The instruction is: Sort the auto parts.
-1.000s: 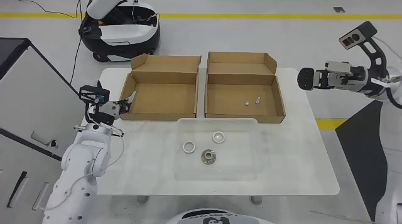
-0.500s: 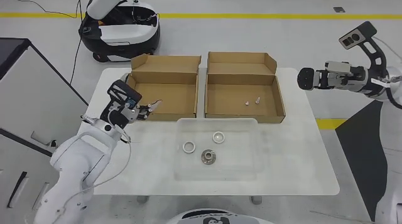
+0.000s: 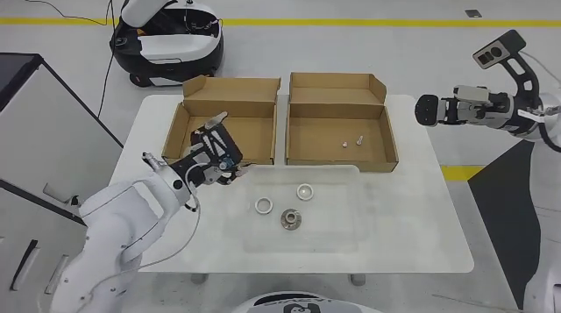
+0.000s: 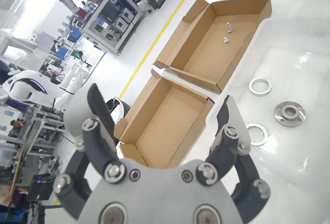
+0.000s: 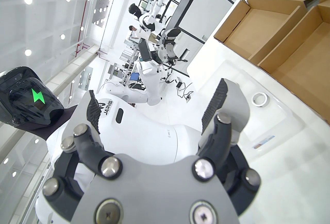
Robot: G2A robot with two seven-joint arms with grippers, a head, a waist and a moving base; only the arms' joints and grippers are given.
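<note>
In the clear tray (image 3: 342, 225) lie two metal rings (image 3: 263, 205) (image 3: 305, 192) and a round flange (image 3: 290, 218). The same rings (image 4: 260, 86) (image 4: 256, 134) and flange (image 4: 289, 113) show in the left wrist view. Two bolts (image 3: 352, 141) rest in the right cardboard box (image 3: 302, 151). The left cardboard box (image 3: 254, 111) holds nothing. My left gripper (image 3: 223, 144) (image 4: 159, 104) hovers open and empty over that box's front edge, near the tray's far left corner. My right gripper (image 3: 422, 110) (image 5: 157, 104) stands open and empty beyond the table's right edge, far from the parts.
The white table (image 3: 421, 243) has bare surface to the left, right and front of the tray. Both boxes have raised back flaps (image 3: 337, 81). Another robot (image 3: 166, 46) is parked behind the table. A black-framed panel (image 3: 53, 111) stands to the left.
My left arm has swung from the table's left edge rightward to the left box's front edge, its gripper still open. The right arm and the parts have not moved.
</note>
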